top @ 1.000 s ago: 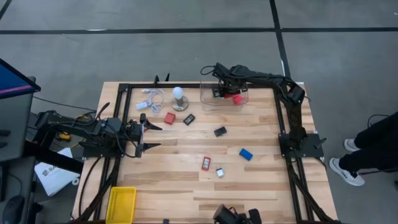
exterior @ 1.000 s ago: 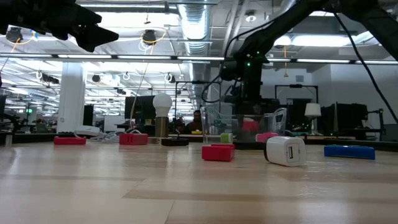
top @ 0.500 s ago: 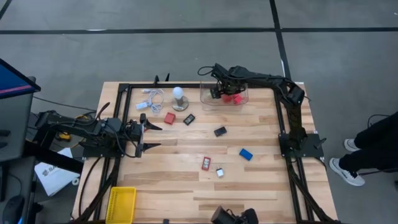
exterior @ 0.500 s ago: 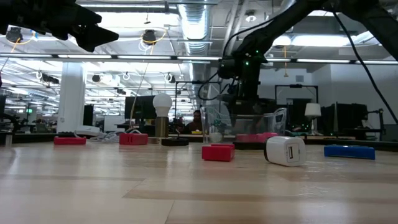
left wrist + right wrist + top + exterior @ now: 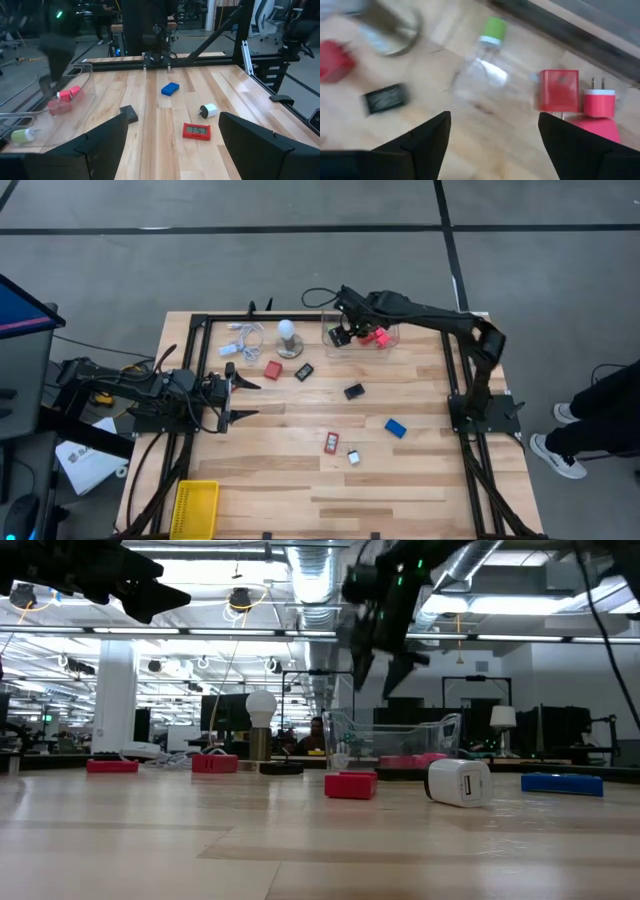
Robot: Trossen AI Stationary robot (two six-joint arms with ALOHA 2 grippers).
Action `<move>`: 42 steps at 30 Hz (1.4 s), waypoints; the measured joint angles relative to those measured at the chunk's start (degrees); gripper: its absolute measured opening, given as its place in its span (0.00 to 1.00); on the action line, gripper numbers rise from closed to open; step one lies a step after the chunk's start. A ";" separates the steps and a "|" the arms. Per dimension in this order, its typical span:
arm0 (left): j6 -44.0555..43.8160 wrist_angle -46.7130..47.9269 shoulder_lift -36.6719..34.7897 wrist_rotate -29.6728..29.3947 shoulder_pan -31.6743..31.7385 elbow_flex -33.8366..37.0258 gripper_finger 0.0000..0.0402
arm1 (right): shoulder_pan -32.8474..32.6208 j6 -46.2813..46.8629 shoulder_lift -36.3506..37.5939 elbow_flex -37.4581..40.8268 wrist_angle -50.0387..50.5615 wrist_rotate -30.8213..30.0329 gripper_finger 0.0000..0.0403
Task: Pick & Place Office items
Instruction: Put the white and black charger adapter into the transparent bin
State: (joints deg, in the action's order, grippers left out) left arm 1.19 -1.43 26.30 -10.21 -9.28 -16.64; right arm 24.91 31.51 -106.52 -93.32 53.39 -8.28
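Observation:
Office items lie on the table in the high view: a red block (image 5: pixel 273 370), two black blocks (image 5: pixel 304 372) (image 5: pixel 354 391), a blue block (image 5: pixel 396 427), a red flat piece (image 5: pixel 331 443) and a small white adapter (image 5: pixel 353 458). Red and pink pieces (image 5: pixel 558 90) and a green charger plug (image 5: pixel 492 27) rest on the floor of the clear bin (image 5: pixel 392 340). My right gripper (image 5: pixel 338 335) (image 5: pixel 375 675) hangs open and empty above the bin's left end. My left gripper (image 5: pixel 245 399) (image 5: pixel 172 120) waits open over the table's left side.
A white bulb on a round base (image 5: pixel 289 338) and a white coiled cable (image 5: pixel 245 338) stand left of the clear bin. A yellow bin (image 5: pixel 196 508) sits at the near left corner. A person's legs (image 5: pixel 590 420) show beyond the table's right edge.
My right gripper has risen out of the clear bin and shifted a little toward the table's left; it now hangs well above the bin's rim. The left arm has kept still.

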 joint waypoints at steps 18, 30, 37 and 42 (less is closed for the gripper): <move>-1.46 0.09 0.00 0.01 -0.04 0.00 0.77 | -37.25 16.06 0.61 0.04 5.47 -7.37 0.71; -1.69 -0.02 0.00 0.03 -0.04 0.00 0.77 | -50.30 42.20 -6.72 0.12 10.55 -6.76 0.71; -1.70 -0.08 0.00 0.04 -0.04 0.00 0.77 | -51.85 47.46 -13.43 0.15 10.29 -4.28 0.71; -1.68 -0.07 0.00 0.04 -0.04 0.00 0.77 | -51.42 47.60 -16.98 0.15 9.38 -2.00 0.71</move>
State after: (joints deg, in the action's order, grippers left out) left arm -0.49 -1.50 26.30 -10.17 -9.32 -16.64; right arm -26.51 79.11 -123.51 -93.17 62.76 -10.28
